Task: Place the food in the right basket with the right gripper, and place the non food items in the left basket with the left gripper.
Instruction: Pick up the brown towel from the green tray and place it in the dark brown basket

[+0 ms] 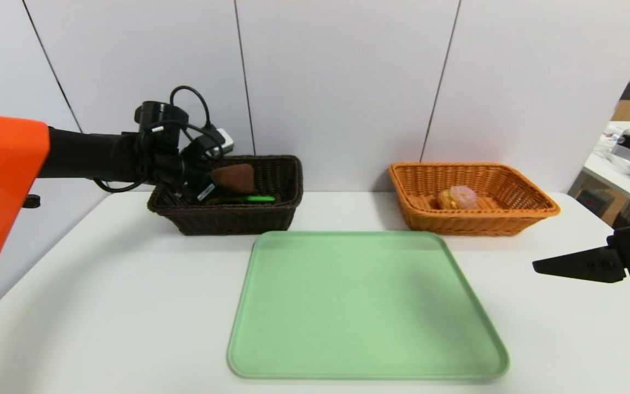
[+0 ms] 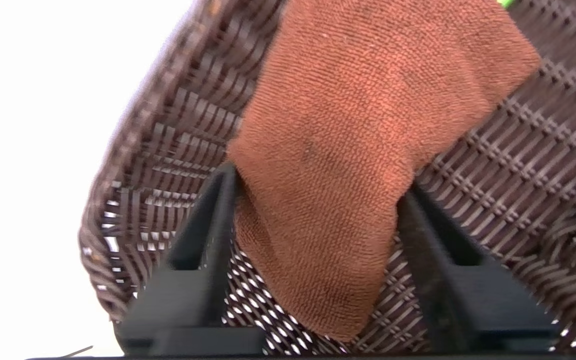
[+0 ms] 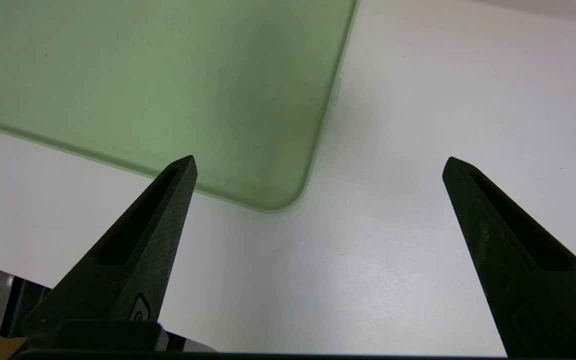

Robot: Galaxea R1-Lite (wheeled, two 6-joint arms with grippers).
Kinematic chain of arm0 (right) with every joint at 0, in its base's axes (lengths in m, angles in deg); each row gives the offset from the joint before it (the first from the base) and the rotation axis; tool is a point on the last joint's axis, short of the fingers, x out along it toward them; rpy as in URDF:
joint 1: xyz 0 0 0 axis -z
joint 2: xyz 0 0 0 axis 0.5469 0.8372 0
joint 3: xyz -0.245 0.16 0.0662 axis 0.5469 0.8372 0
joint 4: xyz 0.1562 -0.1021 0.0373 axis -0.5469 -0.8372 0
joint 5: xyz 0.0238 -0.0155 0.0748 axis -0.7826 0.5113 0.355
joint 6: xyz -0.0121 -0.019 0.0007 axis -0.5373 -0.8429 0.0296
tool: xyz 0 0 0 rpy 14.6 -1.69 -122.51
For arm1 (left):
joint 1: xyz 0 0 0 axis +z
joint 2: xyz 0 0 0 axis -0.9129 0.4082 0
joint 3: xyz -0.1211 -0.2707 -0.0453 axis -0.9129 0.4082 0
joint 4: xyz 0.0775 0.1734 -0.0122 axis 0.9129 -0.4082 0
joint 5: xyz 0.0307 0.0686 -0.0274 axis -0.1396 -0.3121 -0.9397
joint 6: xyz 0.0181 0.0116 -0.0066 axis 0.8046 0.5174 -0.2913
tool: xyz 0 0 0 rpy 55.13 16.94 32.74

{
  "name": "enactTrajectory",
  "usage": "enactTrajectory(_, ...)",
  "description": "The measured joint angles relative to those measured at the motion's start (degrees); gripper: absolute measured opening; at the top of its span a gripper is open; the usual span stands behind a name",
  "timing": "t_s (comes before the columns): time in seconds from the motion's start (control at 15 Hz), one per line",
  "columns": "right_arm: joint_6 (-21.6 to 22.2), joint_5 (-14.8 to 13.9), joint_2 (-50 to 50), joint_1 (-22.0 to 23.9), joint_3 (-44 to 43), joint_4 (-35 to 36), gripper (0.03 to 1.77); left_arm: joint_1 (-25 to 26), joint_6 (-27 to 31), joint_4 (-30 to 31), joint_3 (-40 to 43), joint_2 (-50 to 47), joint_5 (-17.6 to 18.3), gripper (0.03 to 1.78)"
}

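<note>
At upper left of the head view, the brown towel (image 1: 234, 177) is seen between the spread fingers of the left gripper (image 1: 205, 189), over the left basket (image 1: 271, 210); whether cloth is touched cannot be told. If the terry weave snags a fingertip, the towel could be dragged back out. The right gripper (image 1: 566, 265) is parked wide apart at right; the food (image 1: 457, 198) lies in the right basket (image 1: 517, 213).

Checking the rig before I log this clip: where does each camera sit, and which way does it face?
Head: high on the robot, looking down at the tray and both baskets; left arm reaches out, right gripper at the edge.
Left wrist: behind the left gripper, facing into the dark basket; fingers flank the towel.
Right wrist: above the table, open fingers framing a tray corner.
Shared: head and left wrist both show towel and dark basket.
</note>
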Motion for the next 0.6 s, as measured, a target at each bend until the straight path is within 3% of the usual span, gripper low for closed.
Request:
enactTrajectory(0.27,-0.01,-0.02,-0.17,0.0,0.0,0.0,1.7,0.0,-1.71,-1.13,-1.96,-0.11,-0.02,1.34)
enactTrajectory(0.6,0.13,-0.07,-0.56,0.0,0.0,0.0,1.7,-0.05,-2.12,-2.51,-2.23,-3.99,0.2,1.51)
